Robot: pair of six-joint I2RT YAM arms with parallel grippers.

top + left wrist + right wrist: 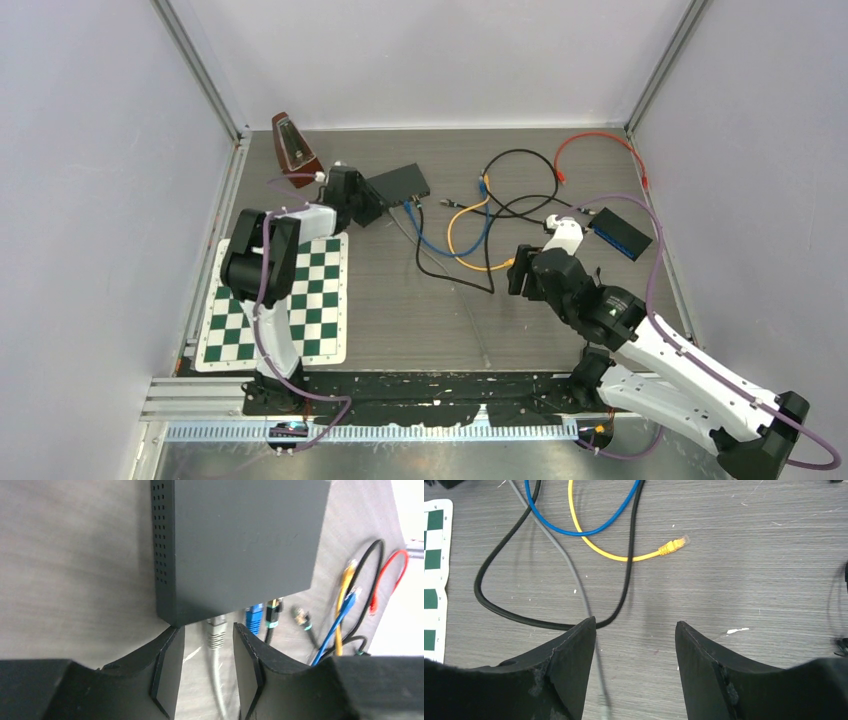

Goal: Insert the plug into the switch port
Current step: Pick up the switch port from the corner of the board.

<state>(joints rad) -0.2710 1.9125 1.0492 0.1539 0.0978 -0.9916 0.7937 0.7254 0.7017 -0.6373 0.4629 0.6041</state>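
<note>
The dark grey switch (398, 183) lies at the back left and fills the top of the left wrist view (240, 545). A grey plug (217, 632) sits at its near port face, beside a blue plug (254, 617) and a black plug (272, 612). My left gripper (206, 626) is open; its jaws stand on either side of the grey plug without touching it, the left tip against the switch's corner. My right gripper (635, 621) is open and empty above the table, mid right (520, 280). The grey cable (574, 575) runs under its left finger.
Loose black, blue and yellow cables (470, 235) tangle mid table; a free yellow plug (672, 545) lies ahead of the right gripper. A red cable (600, 145) and a blue device (620, 233) are at the back right. A metronome (293, 148) and a chessboard mat (280, 300) are on the left.
</note>
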